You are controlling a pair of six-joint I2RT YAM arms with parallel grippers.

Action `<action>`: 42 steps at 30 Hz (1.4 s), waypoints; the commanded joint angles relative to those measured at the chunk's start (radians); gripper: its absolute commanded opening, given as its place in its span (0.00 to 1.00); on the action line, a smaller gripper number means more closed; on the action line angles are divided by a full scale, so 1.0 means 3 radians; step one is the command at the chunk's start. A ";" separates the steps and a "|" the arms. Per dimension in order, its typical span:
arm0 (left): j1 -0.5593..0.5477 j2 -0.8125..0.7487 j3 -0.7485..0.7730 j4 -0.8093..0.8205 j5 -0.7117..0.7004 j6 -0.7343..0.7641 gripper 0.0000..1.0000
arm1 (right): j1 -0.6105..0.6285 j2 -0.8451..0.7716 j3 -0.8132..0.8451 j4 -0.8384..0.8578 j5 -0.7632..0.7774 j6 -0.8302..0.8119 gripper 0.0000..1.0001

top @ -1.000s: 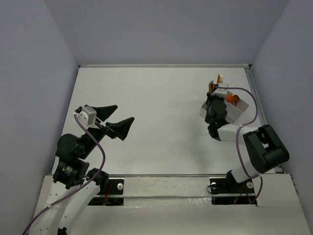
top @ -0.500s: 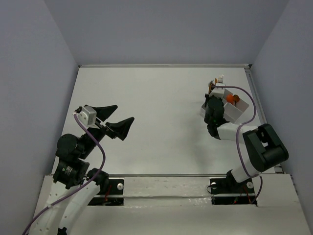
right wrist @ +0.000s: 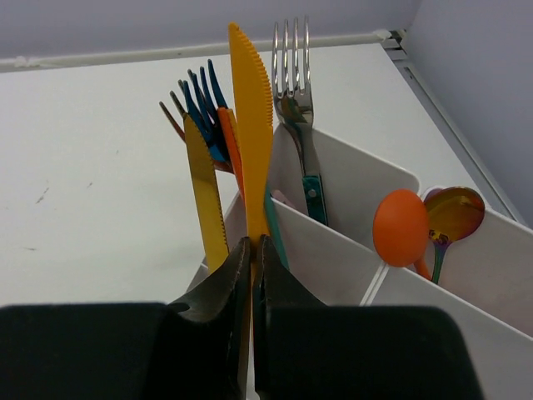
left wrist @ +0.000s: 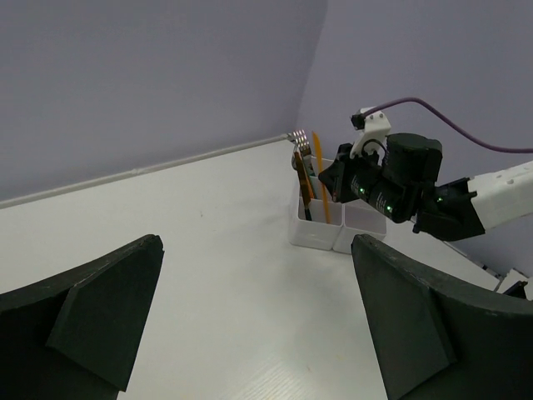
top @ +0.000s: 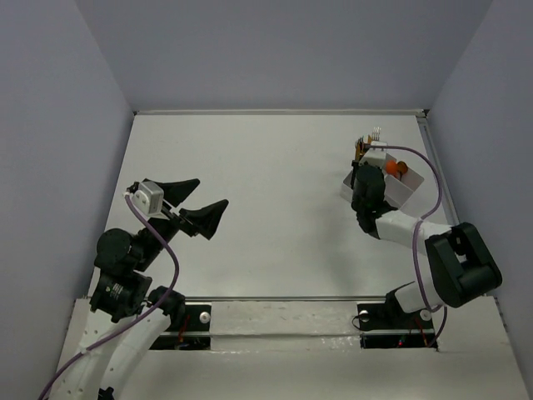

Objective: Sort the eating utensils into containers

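The right tool (right wrist: pixel 251 250), pinching a flat orange plastic knife (right wrist: pixel 251 125), now sits closer over the white divided plastic box (right wrist: pixel 350 183); its elbow has swung outward.

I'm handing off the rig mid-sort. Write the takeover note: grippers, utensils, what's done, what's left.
Left gripper: open, empty, above the left side of the table.
Right gripper: shut on the orange knife, which stands in the white box beside a gold knife.
Done: blue forks, silver fork, orange spoon and coppery spoon stand in the box. The top view shows no loose utensil.
Left: probably release the knife and withdraw.
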 commanded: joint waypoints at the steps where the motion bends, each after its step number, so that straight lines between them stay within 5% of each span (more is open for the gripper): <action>1: -0.0009 -0.0039 -0.0002 0.0185 0.0024 -0.0013 0.99 | -0.0014 -0.0158 0.0024 -0.0168 0.0055 0.0164 0.08; 7: -0.0009 -0.0039 -0.0002 0.0185 0.0014 -0.0013 0.99 | -0.0014 -0.0301 0.0029 -0.0413 0.0024 0.0282 0.29; 15: -0.0009 -0.0049 -0.0002 0.0180 0.0009 -0.0008 0.99 | -0.0014 -0.0429 0.0086 -0.0649 -0.0037 0.0364 0.40; 21: -0.0009 -0.0023 -0.0002 0.0180 0.0004 -0.0003 0.99 | -0.0014 -0.0975 0.0300 -0.1175 -0.0445 0.0605 0.61; 26: -0.0009 -0.0013 -0.0002 0.0165 -0.0047 -0.0003 0.99 | -0.0014 -0.1400 0.0433 -0.1809 -0.1023 0.0978 0.97; 35: -0.0009 0.0120 0.0023 0.0124 -0.0134 -0.0008 0.99 | 0.0016 -0.2538 0.0495 -0.2924 -0.2061 0.1336 1.00; 42: -0.0009 0.0130 0.0049 0.0124 -0.0190 0.0012 0.99 | 0.0016 -0.3486 0.0832 -0.3395 -0.2016 0.1459 1.00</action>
